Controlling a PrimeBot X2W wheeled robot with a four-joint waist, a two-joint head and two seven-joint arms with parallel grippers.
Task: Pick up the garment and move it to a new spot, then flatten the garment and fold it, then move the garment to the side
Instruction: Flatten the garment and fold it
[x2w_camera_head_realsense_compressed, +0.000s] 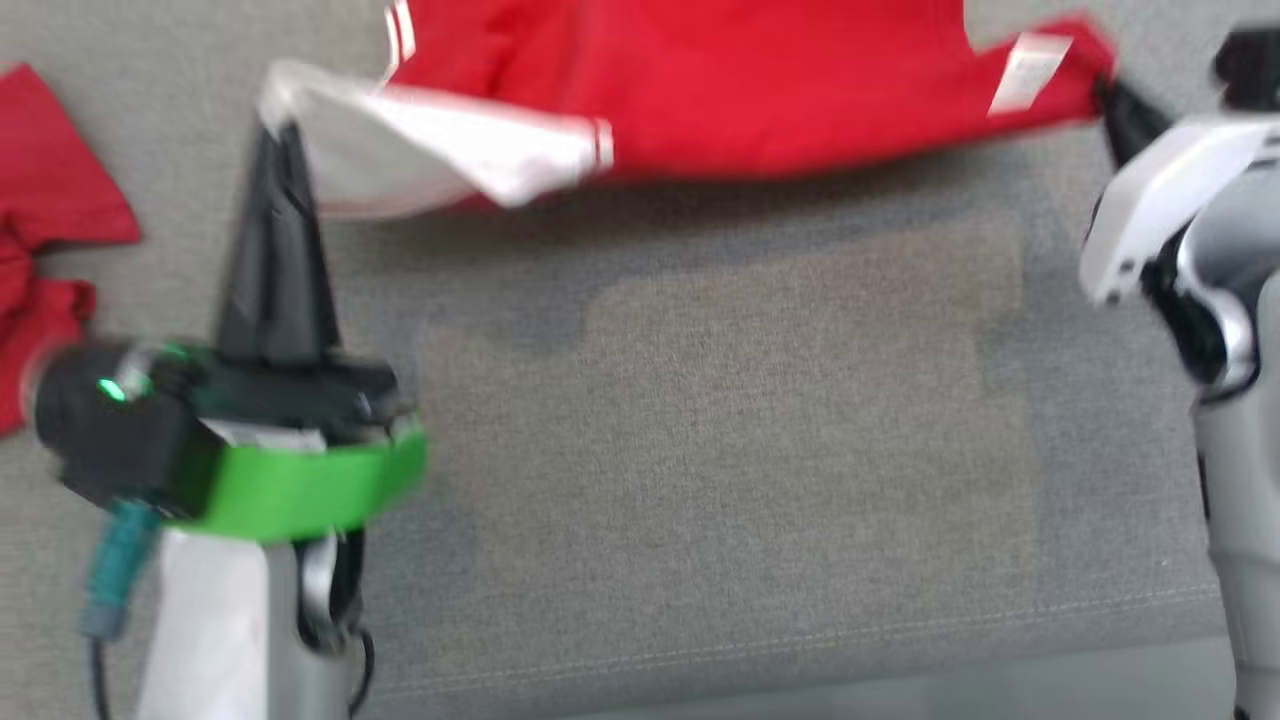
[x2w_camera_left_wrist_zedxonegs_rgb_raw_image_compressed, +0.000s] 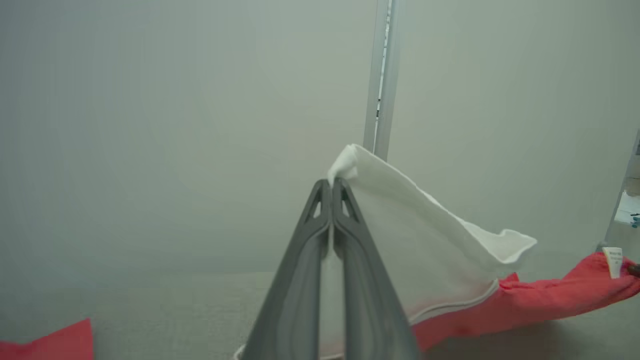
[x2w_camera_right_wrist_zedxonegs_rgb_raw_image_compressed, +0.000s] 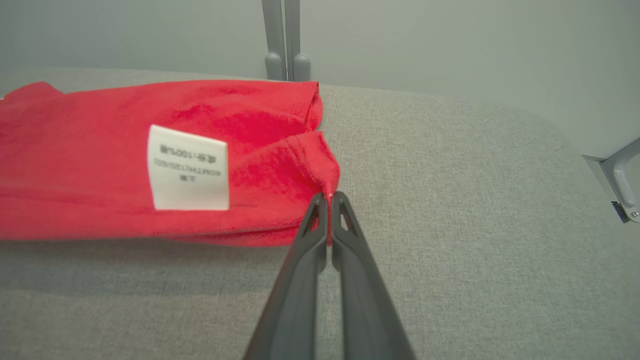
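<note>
Garment (x2w_camera_head_realsense_compressed: 780, 90) stretched between left pincer (x2w_camera_head_realsense_compressed: 284, 132) and right pincer (x2w_camera_right_wrist_zedxonegs_rgb_raw_image_compressed: 328, 196).

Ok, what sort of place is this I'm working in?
Likely a lab or test bay, not a home: a grey upholstered surface serves as the bench, plain pale wall panels with a metal post stand behind it, and a second red garment lies aside.

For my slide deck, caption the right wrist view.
Right gripper pinches a corner of the red garment over the grey surface.
</note>
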